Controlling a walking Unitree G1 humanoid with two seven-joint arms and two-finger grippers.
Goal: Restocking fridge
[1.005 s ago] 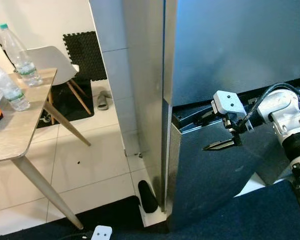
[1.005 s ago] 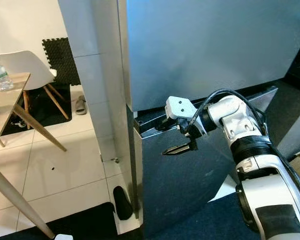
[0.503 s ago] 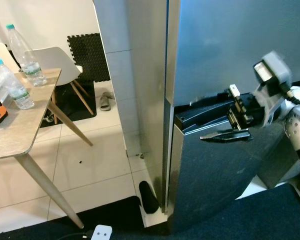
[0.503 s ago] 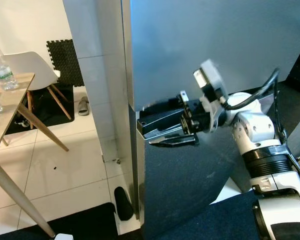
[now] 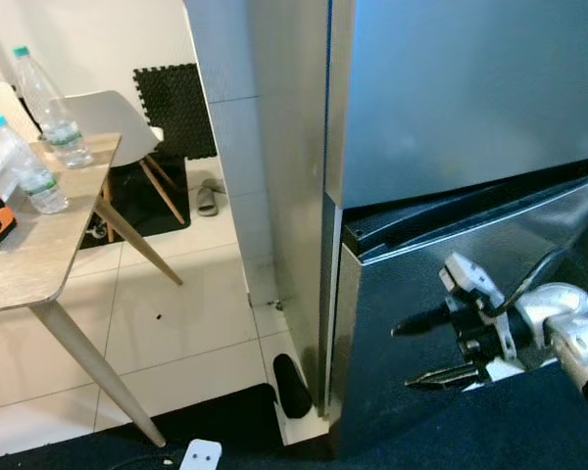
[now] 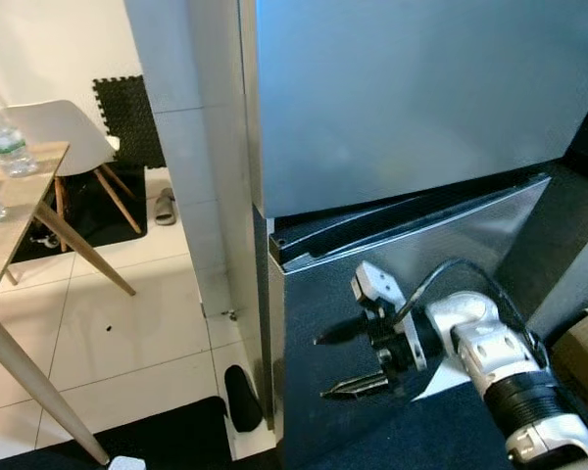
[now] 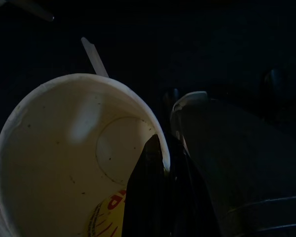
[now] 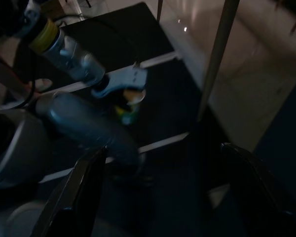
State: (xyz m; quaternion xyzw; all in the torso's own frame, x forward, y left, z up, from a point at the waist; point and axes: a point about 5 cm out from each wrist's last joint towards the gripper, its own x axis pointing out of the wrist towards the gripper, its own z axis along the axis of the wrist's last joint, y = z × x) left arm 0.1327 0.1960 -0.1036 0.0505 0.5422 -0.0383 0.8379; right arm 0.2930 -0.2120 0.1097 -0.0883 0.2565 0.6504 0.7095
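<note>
The right gripper (image 6: 345, 364) hung with its jaws spread and empty before the fridge's lower door (image 6: 412, 264), which stood slightly ajar beneath the shut upper door (image 6: 392, 98). The left gripper (image 7: 155, 197) had its jaws pinched on the rim of a paper cup (image 7: 64, 163), light and easily crushed. The door looked stiff, heavy and slick on its face, so the grip belongs on its top edge; two bottles (image 5: 24, 162) waited on the surface (image 5: 29, 264) close together.

- A home's kitchen and dining corner: steel fridge (image 5: 441, 108) on the right.
- Wooden table (image 5: 29, 259) with water bottles (image 5: 22, 166), white chair (image 5: 103, 117) and slippers (image 5: 204, 196) on tiled floor (image 5: 176, 313), left.
</note>
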